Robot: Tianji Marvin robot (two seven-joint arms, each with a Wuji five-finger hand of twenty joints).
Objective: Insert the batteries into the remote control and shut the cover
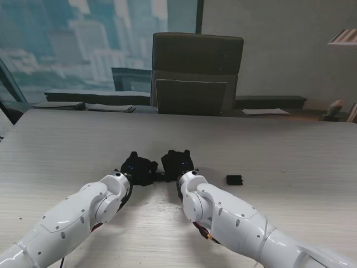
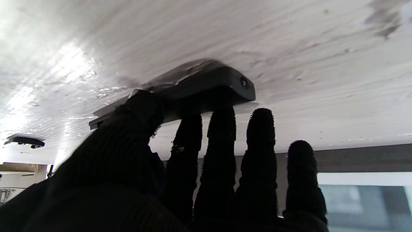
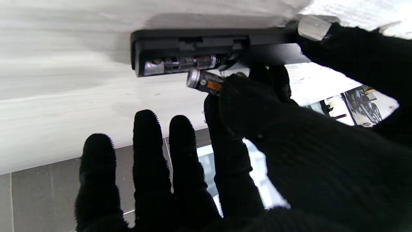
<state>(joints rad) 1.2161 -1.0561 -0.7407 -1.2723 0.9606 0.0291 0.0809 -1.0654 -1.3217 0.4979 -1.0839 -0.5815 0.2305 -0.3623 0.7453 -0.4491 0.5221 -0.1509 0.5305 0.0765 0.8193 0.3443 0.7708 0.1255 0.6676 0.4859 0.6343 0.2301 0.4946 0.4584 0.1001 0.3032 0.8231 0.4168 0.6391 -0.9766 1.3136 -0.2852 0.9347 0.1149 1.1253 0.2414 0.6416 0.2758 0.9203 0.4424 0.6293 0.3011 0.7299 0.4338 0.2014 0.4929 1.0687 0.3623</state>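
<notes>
The black remote control [image 2: 206, 85] lies on the table between my two gloved hands, mostly hidden by them in the stand view. My left hand [image 1: 139, 167] is shut on one end of it, thumb on one side and fingers [image 2: 222, 129] on the other. The battery compartment [image 3: 180, 62] is uncovered, and one battery lies inside it. My right hand [image 1: 178, 162] pinches a second battery [image 3: 204, 82] between thumb and forefinger, tilted, just at the compartment's edge. The small black battery cover [image 1: 234, 180] lies on the table to the right of my right hand.
The light wooden table [image 1: 290, 151] stretches wide on both sides. A dark office chair [image 1: 195, 72] stands behind its far edge. Papers [image 1: 265, 111] and dark flat items lie on a ledge beyond.
</notes>
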